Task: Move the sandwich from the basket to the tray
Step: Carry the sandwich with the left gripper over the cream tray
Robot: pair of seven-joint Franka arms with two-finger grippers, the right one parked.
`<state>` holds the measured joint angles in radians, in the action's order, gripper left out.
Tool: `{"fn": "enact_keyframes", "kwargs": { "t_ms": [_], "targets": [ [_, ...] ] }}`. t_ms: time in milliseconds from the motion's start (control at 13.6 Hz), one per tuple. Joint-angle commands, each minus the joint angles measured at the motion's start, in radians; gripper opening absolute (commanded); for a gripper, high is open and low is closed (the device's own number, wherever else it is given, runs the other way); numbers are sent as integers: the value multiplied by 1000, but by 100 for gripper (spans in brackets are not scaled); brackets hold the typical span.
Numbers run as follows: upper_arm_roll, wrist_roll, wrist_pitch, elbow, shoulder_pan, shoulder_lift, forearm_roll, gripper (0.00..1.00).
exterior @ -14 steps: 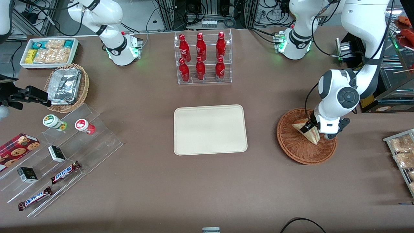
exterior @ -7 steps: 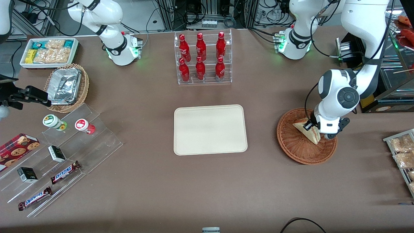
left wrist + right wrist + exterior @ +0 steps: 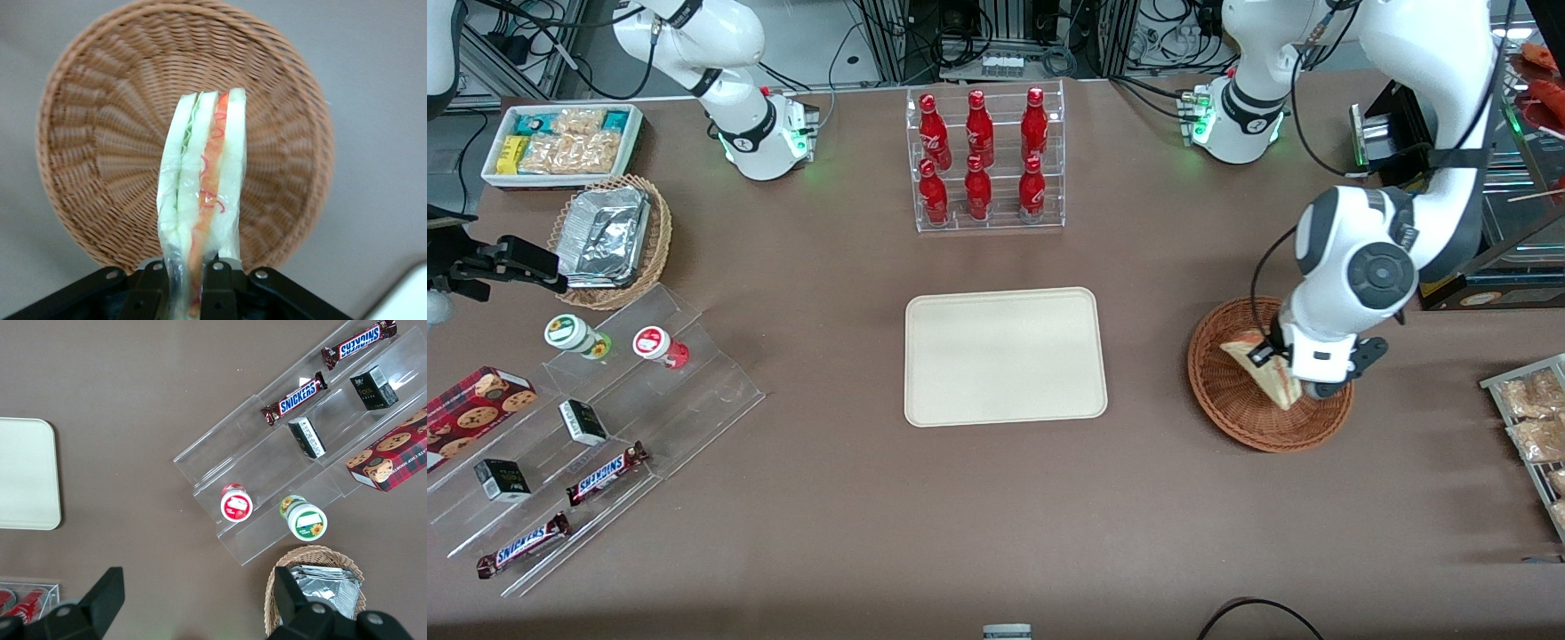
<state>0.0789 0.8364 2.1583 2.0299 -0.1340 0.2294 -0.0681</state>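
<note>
My gripper [image 3: 1282,364] hangs over the round reddish-brown basket [image 3: 1227,391] and is shut on the sandwich [image 3: 1263,369]. The wrapped wedge of pale bread is lifted clear of the wicker, its point hanging over the basket's middle. In the left wrist view the sandwich [image 3: 203,200] shows its red-orange and green filling on edge, pinched between the black fingers [image 3: 220,287] of the gripper [image 3: 189,293], with the basket [image 3: 100,133] below it. The cream tray [image 3: 1005,356] lies flat at the table's middle, toward the parked arm from the basket.
A clear rack of red bottles [image 3: 983,160] stands farther from the camera than the tray. Bagged snacks [image 3: 1529,409] lie at the working arm's end. A clear stepped stand with candy bars [image 3: 605,471], a lighter basket of foil trays [image 3: 609,240] and a snack box [image 3: 560,142] sit at the parked arm's end.
The gripper has risen with the sandwich, lifting it off the basket's floor and shifting it slightly toward the tray. The arm's elbow moved up too.
</note>
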Motion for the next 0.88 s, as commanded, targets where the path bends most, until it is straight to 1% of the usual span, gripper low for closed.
{"fn": "enact_keyframes", "kwargs": {
  "t_ms": [0,73,293,513,587,660,807],
  "targets": [
    [31,-89,-34,-84,-30,42,81,0],
    [63,-129,-70,-124,-30,60,99,0],
    [171,-140,-168,-258,-48,149,93,0],
    [179,-108,-193,-356,-163,221,82,0],
    [179,-96,-198,-387,-202,249,64,0],
    [180,-74,-207,-422,-237,284,30,0],
    [180,-16,-225,-500,-291,350,1,0]
  ]
}}
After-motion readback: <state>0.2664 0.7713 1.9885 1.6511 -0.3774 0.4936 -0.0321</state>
